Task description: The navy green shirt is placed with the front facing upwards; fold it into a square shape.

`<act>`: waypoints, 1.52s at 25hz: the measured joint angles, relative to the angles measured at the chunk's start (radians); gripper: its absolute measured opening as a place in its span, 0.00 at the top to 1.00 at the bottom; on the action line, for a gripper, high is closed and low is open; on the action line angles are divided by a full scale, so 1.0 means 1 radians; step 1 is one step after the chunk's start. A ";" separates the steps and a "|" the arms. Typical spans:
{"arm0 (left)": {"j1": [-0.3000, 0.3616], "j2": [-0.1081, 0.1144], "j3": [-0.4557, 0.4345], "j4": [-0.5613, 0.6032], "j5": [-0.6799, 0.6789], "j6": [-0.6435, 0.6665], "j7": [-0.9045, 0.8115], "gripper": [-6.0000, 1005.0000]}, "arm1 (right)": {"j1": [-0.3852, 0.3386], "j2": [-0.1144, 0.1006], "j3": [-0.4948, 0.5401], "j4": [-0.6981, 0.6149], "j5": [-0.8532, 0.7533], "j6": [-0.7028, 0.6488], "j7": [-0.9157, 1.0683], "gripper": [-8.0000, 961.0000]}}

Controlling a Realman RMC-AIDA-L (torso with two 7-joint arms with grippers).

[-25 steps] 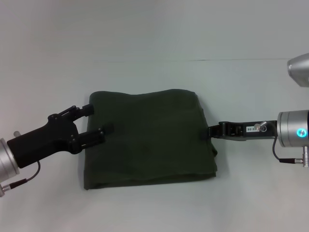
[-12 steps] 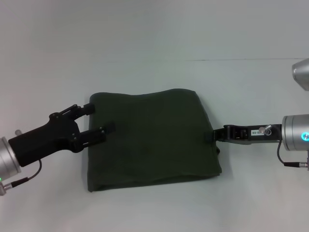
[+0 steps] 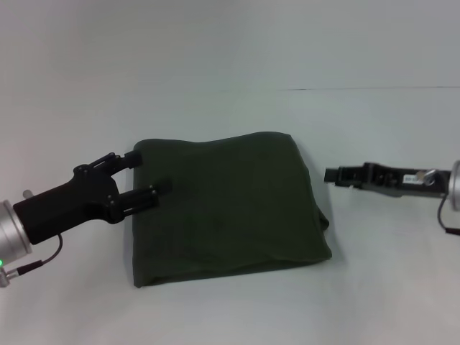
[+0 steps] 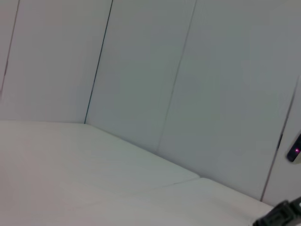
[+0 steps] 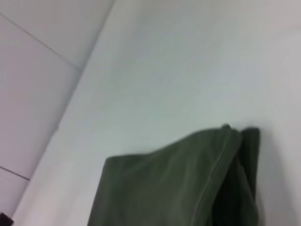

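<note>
The navy green shirt (image 3: 230, 205) lies folded into a rough square in the middle of the white table, with only plain green cloth showing and the lettering hidden. My left gripper (image 3: 148, 172) is open at the shirt's left edge, its fingers (image 3: 134, 159) over the cloth near the far left corner. My right gripper (image 3: 333, 175) is off the shirt, a short way to the right of its right edge, holding nothing. The right wrist view shows the shirt's folded edge and a corner (image 5: 188, 183). The left wrist view shows table, wall and a bit of my right arm.
The white table (image 3: 230, 309) runs all round the shirt. A seam line (image 3: 374, 88) crosses the table at the back right. Pale wall panels (image 4: 141, 70) stand behind the table.
My right gripper has let go of the shirt's right edge and drawn back to the right. The shirt slid slightly right and settled. My left gripper has barely moved.
</note>
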 joint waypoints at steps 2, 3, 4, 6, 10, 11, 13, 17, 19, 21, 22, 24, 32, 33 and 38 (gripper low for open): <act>-0.001 0.001 -0.001 0.002 0.000 -0.003 -0.003 0.13 | -0.011 0.008 0.017 -0.038 0.001 -0.023 0.000 0.73; -0.001 0.001 -0.001 0.002 0.000 -0.003 -0.003 0.13 | -0.012 0.012 0.018 -0.050 0.001 -0.032 0.000 0.69; -0.001 0.001 -0.003 0.002 -0.001 -0.003 -0.003 0.13 | -0.011 0.015 0.016 -0.056 0.002 -0.038 0.000 0.65; -0.001 0.001 -0.009 0.002 -0.003 -0.003 -0.004 0.13 | -0.002 0.020 0.006 -0.056 0.001 -0.045 0.000 0.56; 0.001 0.004 -0.022 0.002 -0.011 -0.003 0.000 0.13 | 0.025 0.033 -0.038 -0.050 -0.003 -0.044 0.000 0.39; 0.002 0.005 -0.025 0.003 -0.011 -0.003 0.000 0.13 | 0.032 0.038 -0.053 -0.050 -0.003 -0.042 0.000 0.40; 0.004 0.008 -0.026 0.006 -0.009 -0.003 -0.002 0.13 | 0.045 0.048 -0.080 -0.047 -0.003 -0.039 0.000 0.43; 0.010 0.011 -0.029 0.009 -0.004 -0.003 -0.001 0.13 | 0.078 0.060 -0.112 -0.025 -0.001 -0.036 -0.020 0.47; 0.011 0.011 -0.034 0.010 -0.004 -0.004 0.001 0.13 | 0.101 0.062 -0.118 0.010 0.000 -0.033 -0.039 0.52; 0.013 0.011 -0.037 0.011 -0.004 -0.005 0.001 0.13 | 0.126 0.062 -0.123 0.046 0.000 -0.020 -0.050 0.61; 0.014 0.011 -0.037 0.011 -0.003 -0.005 0.001 0.13 | 0.136 0.063 -0.128 0.060 0.000 -0.009 -0.054 0.66; 0.015 0.011 -0.037 0.010 -0.003 -0.006 0.002 0.13 | 0.154 0.067 -0.146 0.083 -0.001 0.022 -0.062 0.74; 0.015 0.011 -0.037 0.004 -0.003 -0.018 0.003 0.13 | 0.206 0.075 -0.239 0.157 0.001 0.207 -0.067 0.94; 0.014 0.011 -0.037 0.004 -0.003 -0.018 0.003 0.13 | 0.209 0.075 -0.247 0.161 0.001 0.226 -0.067 0.95; 0.012 0.010 -0.037 0.003 -0.003 -0.018 0.003 0.13 | 0.212 0.076 -0.248 0.158 0.006 0.282 -0.091 0.95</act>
